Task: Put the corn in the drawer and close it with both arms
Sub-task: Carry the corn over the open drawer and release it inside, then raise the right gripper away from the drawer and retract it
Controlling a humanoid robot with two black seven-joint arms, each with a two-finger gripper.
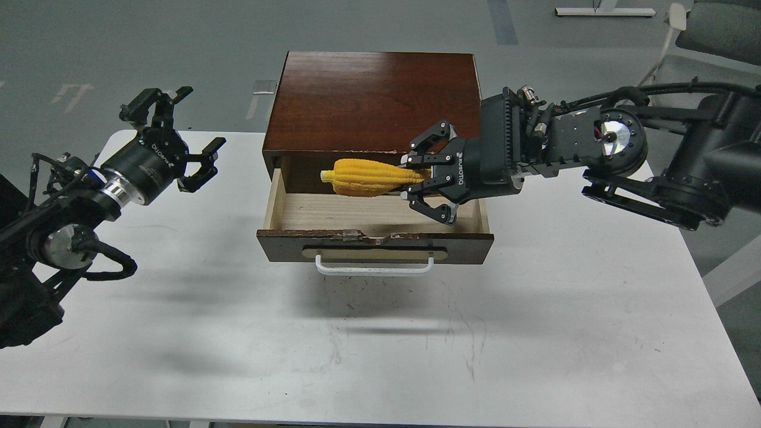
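The drawer [374, 246] stands pulled open at the front of a dark brown wooden cabinet [374, 101], with a white bar handle [374, 268] and a pale wood inside. My right gripper [416, 178] is shut on the tapered end of the yellow corn [362, 177]. It holds the cob level, pointing left, just above the open drawer's inside. My left gripper [178, 134] is open and empty, up in the air to the left of the cabinet.
The cabinet sits at the back middle of a white table [380, 345]. A grey chair [713, 30] and grey floor lie beyond the table's far edge. My right arm reaches across the table's right rear corner.
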